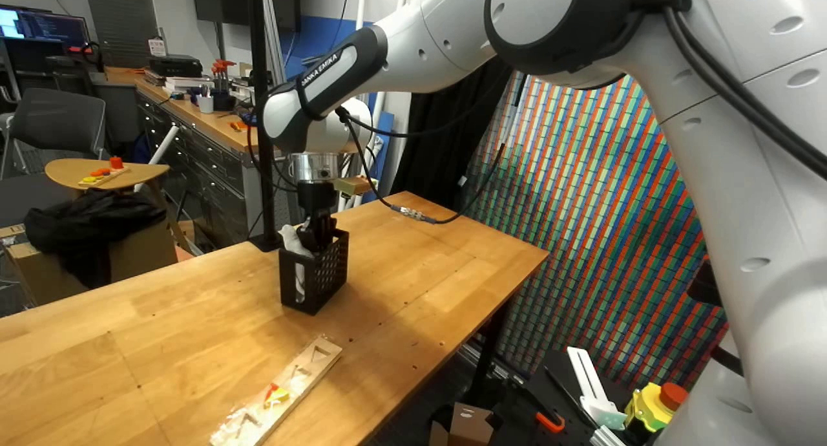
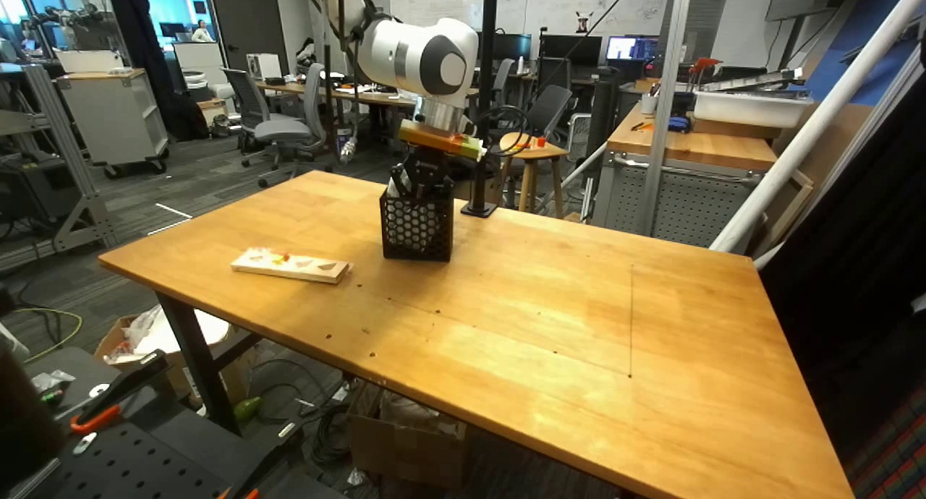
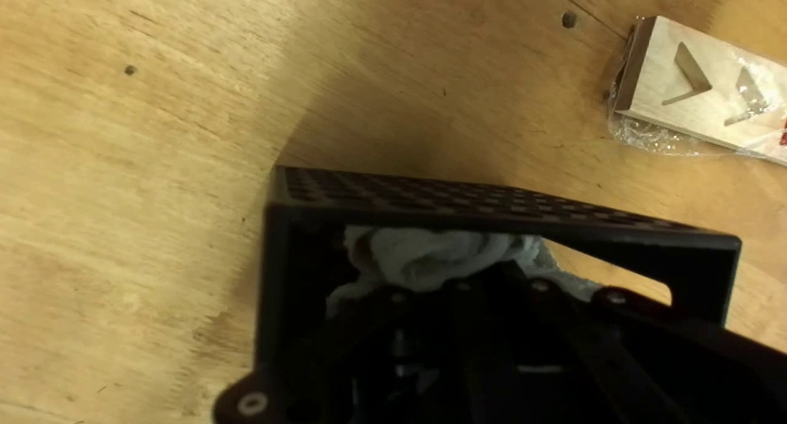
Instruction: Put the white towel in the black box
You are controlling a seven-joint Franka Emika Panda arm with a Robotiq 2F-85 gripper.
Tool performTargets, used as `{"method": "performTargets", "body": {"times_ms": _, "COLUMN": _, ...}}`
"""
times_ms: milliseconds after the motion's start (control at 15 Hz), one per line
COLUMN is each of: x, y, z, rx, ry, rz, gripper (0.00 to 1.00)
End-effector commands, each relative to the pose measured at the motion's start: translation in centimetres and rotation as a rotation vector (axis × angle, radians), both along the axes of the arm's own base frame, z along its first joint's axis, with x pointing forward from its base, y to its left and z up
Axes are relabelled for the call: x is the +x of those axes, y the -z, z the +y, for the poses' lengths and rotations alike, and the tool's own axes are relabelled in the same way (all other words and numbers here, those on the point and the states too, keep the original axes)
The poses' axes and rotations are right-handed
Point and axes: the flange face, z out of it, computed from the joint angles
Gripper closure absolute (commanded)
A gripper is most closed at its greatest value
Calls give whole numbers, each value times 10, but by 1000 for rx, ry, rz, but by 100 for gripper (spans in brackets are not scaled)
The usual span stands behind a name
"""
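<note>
The black box (image 1: pixel 331 273) stands upright on the table with honeycomb holes in its side; it shows in both exterior views (image 2: pixel 387 249) and in the wrist view (image 3: pixel 688 244). The white towel (image 1: pixel 294 241) is bunched partly inside it, with an end sticking up past the rim. White cloth shows through the box's holes in an exterior view (image 2: pixel 412 224) and inside the box in the wrist view (image 3: pixel 424 255). My gripper (image 1: pixel 318 234) points down into the box's opening; its fingers (image 3: pixel 501 273) are close together against the towel, slightly open and not holding it. The fingertips are hidden in dark shadow.
A wooden strip with triangular cutouts in clear wrap (image 1: pixel 284 391) lies on the table near the box, also in view (image 2: pixel 289 264). A black post (image 2: pixel 483 123) stands at the table's edge behind the box. The wooden table (image 2: pixel 542 325) extends around them.
</note>
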Motion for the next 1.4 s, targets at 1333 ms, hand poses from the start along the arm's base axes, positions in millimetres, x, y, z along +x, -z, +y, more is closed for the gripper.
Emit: {"method": "performTargets", "body": {"times_ms": 1333, "x": 18, "y": -130, "z": 70, "rx": -171, "ry": -101, "rz": -161, "gripper": 87}}
